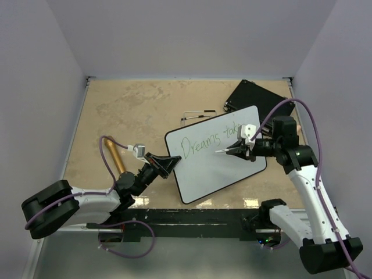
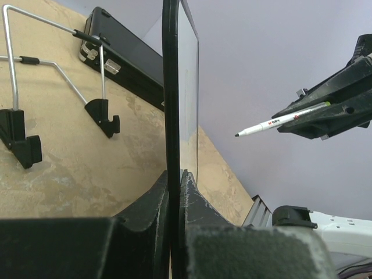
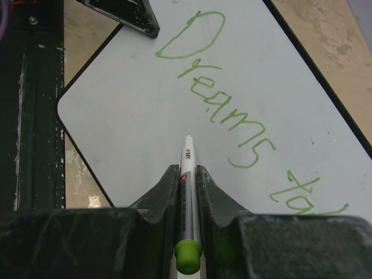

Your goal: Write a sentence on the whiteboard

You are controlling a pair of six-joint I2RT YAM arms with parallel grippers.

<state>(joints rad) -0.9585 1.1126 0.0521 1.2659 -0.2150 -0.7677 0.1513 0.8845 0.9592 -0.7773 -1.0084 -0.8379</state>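
Top external view: left tool [image 1: 167,164] clamps the whiteboard [image 1: 215,172] at its nine-o'clock edge; right tool [image 1: 235,150] grips a marker [image 1: 224,150] over green lettering [image 1: 200,144].

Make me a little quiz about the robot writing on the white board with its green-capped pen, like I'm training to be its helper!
1. Choose one: the left gripper is shut on (A) a red cup, (B) the edge of the large glossy white rectangular whiteboard, (C) a blue sponge.
2. True or false: the tip of the slim white marker with a green cap, clamped in the right gripper, presses on the board.
3. Fill in: the first green handwritten word reads ____.
Key: 1 B. 2 False; the left wrist view shows the tip apart from the board. 3 Dreams.
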